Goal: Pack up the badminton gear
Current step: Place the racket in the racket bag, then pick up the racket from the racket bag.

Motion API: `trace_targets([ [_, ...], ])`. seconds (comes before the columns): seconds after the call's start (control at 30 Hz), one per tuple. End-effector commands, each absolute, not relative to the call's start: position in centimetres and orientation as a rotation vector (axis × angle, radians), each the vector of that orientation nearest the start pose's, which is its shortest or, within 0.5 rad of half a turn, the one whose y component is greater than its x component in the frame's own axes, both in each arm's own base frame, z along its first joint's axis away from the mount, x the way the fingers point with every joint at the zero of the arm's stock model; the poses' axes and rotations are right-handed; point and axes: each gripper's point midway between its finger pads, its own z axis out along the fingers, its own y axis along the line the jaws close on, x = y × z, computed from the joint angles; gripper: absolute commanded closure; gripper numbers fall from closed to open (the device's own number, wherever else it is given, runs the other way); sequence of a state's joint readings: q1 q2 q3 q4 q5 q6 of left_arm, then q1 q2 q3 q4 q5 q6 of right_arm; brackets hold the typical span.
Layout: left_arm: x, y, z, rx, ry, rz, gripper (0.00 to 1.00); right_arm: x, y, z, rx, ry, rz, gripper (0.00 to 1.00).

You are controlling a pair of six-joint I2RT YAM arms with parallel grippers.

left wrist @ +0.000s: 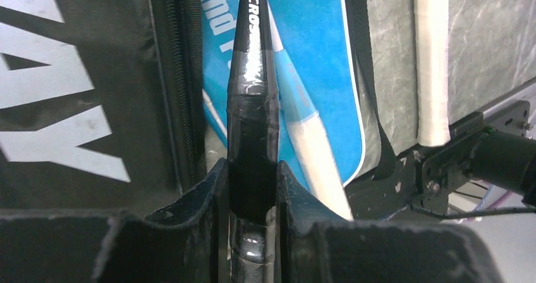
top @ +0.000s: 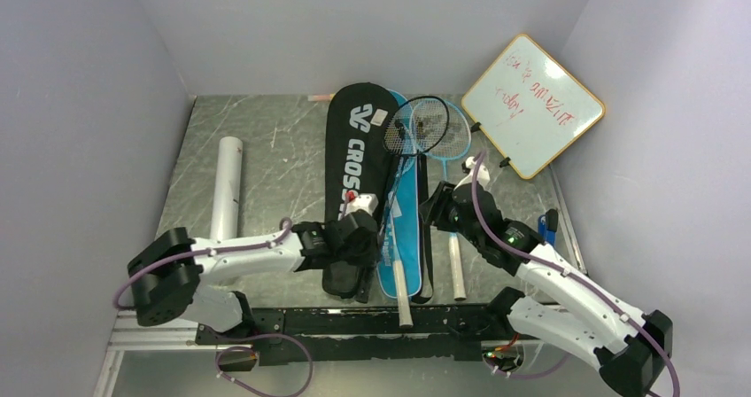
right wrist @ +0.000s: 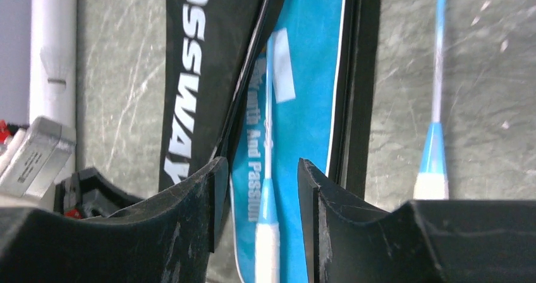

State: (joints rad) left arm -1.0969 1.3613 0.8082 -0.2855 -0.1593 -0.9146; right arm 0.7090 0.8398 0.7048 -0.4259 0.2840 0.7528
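Grey marble table (top: 266, 149) carries all the gear. Nearest to us, the left claw (left wrist: 251, 175) is clamped tight on the handle of the black racket (left wrist: 253, 100). The right claw (right wrist: 259, 166) hangs half open over the blue cover (left wrist: 316, 55) and grips nothing. From the left claw the racket's long axis runs away toward the far wall — and the black cover (left wrist: 82, 106) lies just left of it, nearly parallel. We judge the left arm is the nearer one for sliding it in.
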Motion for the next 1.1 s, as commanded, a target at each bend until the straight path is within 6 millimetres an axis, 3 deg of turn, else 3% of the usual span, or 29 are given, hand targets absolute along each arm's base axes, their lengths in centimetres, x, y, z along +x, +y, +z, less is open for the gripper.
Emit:
trace_targets([
  [0.0, 18.0, -35.8, 11.1, 0.002, 2.398, -0.820, 0.94, 21.4, 17.9, 15.2, 0.186, 2.239, 0.639, 0.51],
  [0.07, 17.7, -36.8, 9.8, -0.023, 2.434, -0.826, 0.85, 20.6, 18.1, 14.1, 0.189, 2.259, 0.678, 0.51],
  [0.13, 17.3, -37.9, 8.9, -0.028, 2.474, -0.848, 0.41, 20.0, 18.2, 13.3, 0.200, 2.275, 0.708, 0.51],
  [0.2, 17.1, -38.6, 8.6, -0.018, 2.497, -0.851, 0.05, 19.5, 18.1, 12.5, 0.222, 2.300, 0.716, 0.51],
  [0.33, 17.9, -37.8, 10.2, 0.024, 2.455, -0.772, 0.03, 18.5, 18.0, 11.2, 0.262, 2.340, 0.735, 0.50],
  [0.5, 19.6, -33.8, 13.6, 0.005, 2.362, -0.666, 0.03, 18.2, 18.5, 10.8, 0.308, 2.347, 0.787, 0.51],
  [0.6, 20.8, -30.9, 14.7, -0.029, 2.348, -0.663, 0.03, 18.2, 19.0, 10.6, 0.332, 2.365, 0.795, 0.51],
  [0.83, 24.3, -22.0, 14.6, -0.157, 2.323, -0.564, 0.03, 17.1, 22.1, 10.6, 0.414, 2.410, 0.703, 0.51],
  [0.93, 24.8, -19.5, 14.1, -0.189, 2.335, -0.505, 0.03, 15.9, 23.5, 10.5, 0.432, 2.435, 0.634, 0.50],
  [1.07, 24.8, -18.0, 14.1, -0.183, 2.338, -0.434, 0.03, 14.6, 25.7, 9.9, 0.409, 2.471, 0.594, 0.49],
])
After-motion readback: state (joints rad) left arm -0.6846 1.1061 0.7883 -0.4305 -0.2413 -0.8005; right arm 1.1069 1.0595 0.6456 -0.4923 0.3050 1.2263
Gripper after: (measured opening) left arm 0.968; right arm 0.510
